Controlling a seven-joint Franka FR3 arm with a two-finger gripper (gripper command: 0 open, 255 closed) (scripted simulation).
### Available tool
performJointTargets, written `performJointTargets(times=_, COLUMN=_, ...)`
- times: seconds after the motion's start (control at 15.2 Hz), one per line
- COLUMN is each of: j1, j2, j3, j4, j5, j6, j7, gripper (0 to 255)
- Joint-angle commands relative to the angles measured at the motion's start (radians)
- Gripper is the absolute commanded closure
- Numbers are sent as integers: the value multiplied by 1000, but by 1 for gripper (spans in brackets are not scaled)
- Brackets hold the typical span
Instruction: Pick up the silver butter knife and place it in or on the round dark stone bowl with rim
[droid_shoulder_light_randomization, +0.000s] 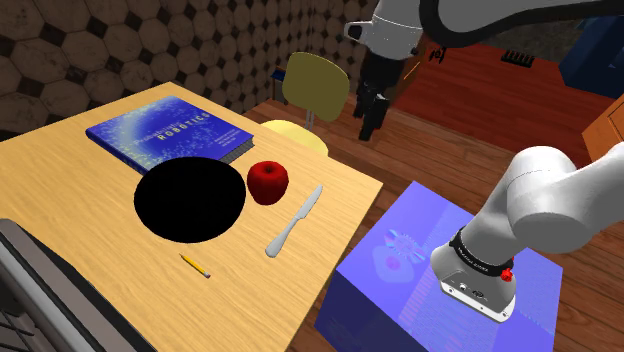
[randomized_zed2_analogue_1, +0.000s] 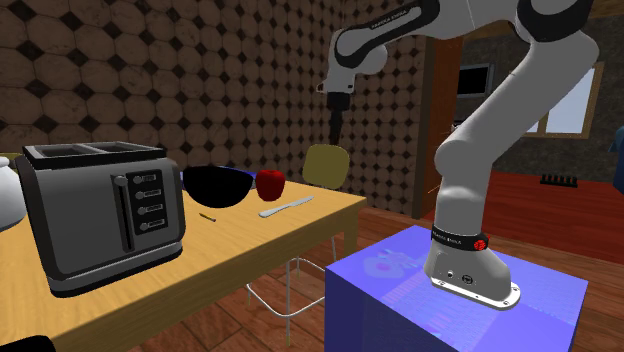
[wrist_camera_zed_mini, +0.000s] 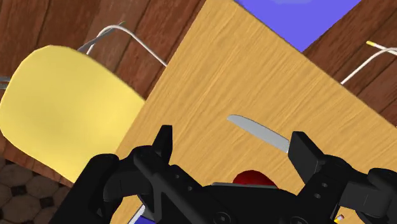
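Wrist view: your gripper (wrist_camera_zed_mini: 233, 145) stands with jaws wide apart, clasping nothing, above the wood-grained table (wrist_camera_zed_mini: 254, 70). Beneath lies the slim grey butter knife (wrist_camera_zed_mini: 257, 132), blade tapered, apparently metal.

White arm (randomized_zed2_analogue_1: 470, 150), dark joint bands (randomized_zed2_analogue_1: 452, 238), red spot (randomized_zed2_analogue_1: 480, 243) near base; all-black pincer (wrist_camera_zed_mini: 232, 143).

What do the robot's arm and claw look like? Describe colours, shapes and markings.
The arm is white, with rounded links and dark joints; a black band with red marks rings its base. The claw is all black, with two blocky fingers.
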Motion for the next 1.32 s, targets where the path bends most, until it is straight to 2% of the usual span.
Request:
performJointTargets(times=0.0, j1=44, j2=29, j3=6, j4=-25, j5=12, j6=78, j7=-81, gripper=0)
performJointTargets(times=0.53, j1=214, j2=180, j3=14, j4=-97, j5=69, j6=373, j7=-414, gripper=0)
performJointTargets(times=0.92, j1=352, j2=301, j3=18, j4=-136, j5=136, j6=578, j7=-686, gripper=0)
performJointTargets(times=0.99, j1=369, j2=315, j3=18, j4=-140, j5=146, j6=601, j7=-721, gripper=0)
performJointTargets(times=1.25, j1=377, j2=370, j3=22, j4=-148, j5=160, j6=665, j7=-729, gripper=0)
